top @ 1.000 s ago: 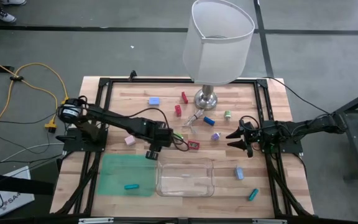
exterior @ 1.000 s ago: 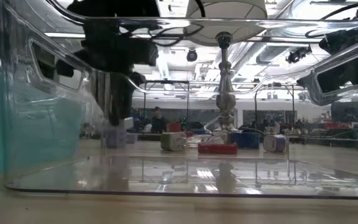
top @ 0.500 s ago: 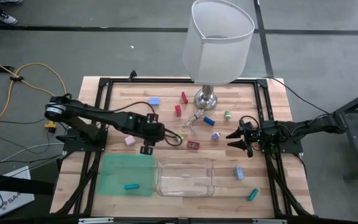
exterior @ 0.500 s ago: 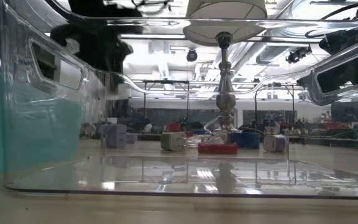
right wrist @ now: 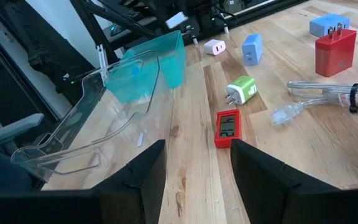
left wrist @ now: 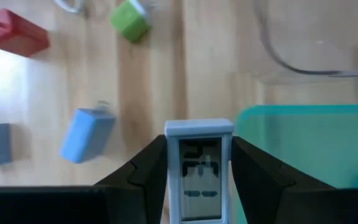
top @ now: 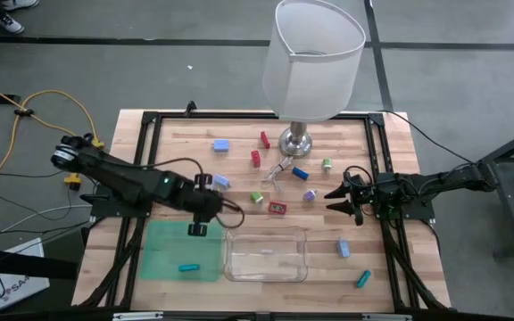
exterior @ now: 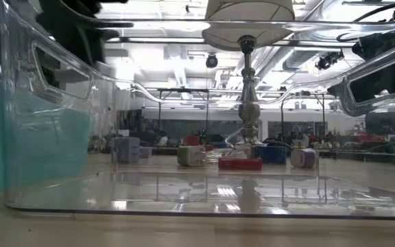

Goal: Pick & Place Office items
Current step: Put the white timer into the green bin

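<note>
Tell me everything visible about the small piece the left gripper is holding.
The pale blue-white piece is a slim upright block that looks like plastic, with a grey display window showing dark digits on its face. The left gripper has its jaws pressed against both long sides. It hangs above the wood table, by the edge of the green tray, touching nothing else visible.

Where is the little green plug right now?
In the high view the green plug lies near the table's middle, just left of the flat red gadget, with the clear tray on its near side.
</note>
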`<act>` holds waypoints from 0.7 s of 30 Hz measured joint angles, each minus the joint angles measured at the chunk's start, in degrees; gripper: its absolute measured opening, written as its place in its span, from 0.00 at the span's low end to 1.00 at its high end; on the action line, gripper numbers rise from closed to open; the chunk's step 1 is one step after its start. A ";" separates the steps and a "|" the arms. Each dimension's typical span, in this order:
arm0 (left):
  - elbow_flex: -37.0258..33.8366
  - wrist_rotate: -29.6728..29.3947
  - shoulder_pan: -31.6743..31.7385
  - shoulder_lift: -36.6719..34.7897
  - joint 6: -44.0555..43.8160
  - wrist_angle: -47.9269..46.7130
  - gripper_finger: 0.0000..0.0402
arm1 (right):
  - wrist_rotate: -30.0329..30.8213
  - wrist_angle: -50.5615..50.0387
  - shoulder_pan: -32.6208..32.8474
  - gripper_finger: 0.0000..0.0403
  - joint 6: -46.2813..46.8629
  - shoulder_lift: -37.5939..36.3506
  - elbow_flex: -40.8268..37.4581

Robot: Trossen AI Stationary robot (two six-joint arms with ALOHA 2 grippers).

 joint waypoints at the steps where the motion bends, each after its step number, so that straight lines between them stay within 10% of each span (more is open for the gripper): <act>1: 0.06 0.01 -1.34 0.00 -1.60 -0.14 0.36 | 0.00 0.00 0.00 0.41 0.00 0.00 0.00; 21: 0.07 1.67 -16.66 10.37 -22.18 2.15 0.38 | 0.00 -0.04 0.00 0.41 -0.01 0.00 0.00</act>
